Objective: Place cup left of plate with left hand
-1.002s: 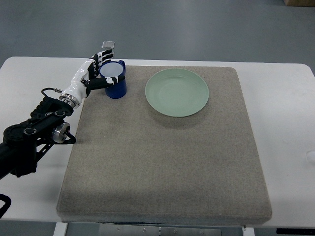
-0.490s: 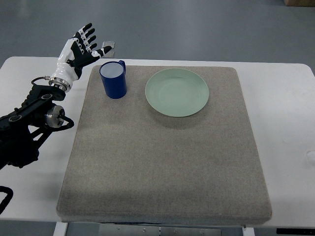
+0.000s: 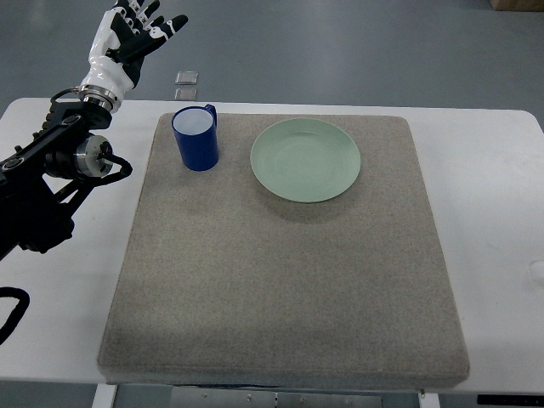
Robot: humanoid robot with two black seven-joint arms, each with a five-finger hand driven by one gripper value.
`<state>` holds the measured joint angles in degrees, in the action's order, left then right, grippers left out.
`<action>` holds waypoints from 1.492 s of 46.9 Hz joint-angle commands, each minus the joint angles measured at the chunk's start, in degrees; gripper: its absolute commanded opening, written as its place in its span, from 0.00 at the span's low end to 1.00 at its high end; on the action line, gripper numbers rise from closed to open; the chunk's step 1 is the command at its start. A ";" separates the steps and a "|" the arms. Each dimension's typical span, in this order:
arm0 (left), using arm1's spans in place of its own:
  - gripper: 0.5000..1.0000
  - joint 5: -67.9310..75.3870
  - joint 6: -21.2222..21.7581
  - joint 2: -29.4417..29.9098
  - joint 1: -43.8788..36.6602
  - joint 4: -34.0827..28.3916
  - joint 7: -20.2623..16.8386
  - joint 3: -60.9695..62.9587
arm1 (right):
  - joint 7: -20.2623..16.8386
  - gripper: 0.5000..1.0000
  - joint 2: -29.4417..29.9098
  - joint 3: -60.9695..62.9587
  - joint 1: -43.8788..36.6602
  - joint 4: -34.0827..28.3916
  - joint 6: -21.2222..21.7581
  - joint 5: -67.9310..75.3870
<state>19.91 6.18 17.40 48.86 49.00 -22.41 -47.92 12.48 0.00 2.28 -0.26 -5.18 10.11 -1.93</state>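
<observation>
One blue cup (image 3: 196, 138) stands left of the plate (image 3: 306, 159); left hand (image 3: 127, 38) hovers with fingers spread, holding nothing

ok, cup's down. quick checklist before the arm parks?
1. Cup upright on the mat: ok.
2. Cup left of the plate, with a gap between them: ok.
3. Left hand clear of the cup, fingers spread, holding nothing: ok.
4. Plate flat on the mat: ok.
5. Liquid in the cup: cannot tell.
6. Right arm: not in view, cannot tell.
</observation>
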 commanded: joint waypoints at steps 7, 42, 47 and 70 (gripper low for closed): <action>0.99 -7.51 0.76 -0.62 2.11 -1.09 5.45 0.02 | 0.00 0.86 0.00 0.00 0.00 0.00 0.00 0.00; 1.00 -16.30 -7.50 -0.62 3.43 -5.49 6.15 -0.33 | 0.00 0.86 0.00 0.00 0.00 0.00 0.00 0.00; 1.00 -16.22 -7.59 -0.62 3.61 -5.49 6.15 -0.33 | 0.00 0.86 0.00 0.00 0.00 0.00 0.00 0.00; 1.00 -15.95 -7.67 -1.32 4.66 -5.58 6.15 -0.15 | 0.00 0.86 0.00 0.00 0.00 0.00 0.00 0.00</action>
<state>3.86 -1.41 16.09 53.60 43.51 -16.26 -48.22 12.48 0.00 2.28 -0.26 -5.18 10.11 -1.93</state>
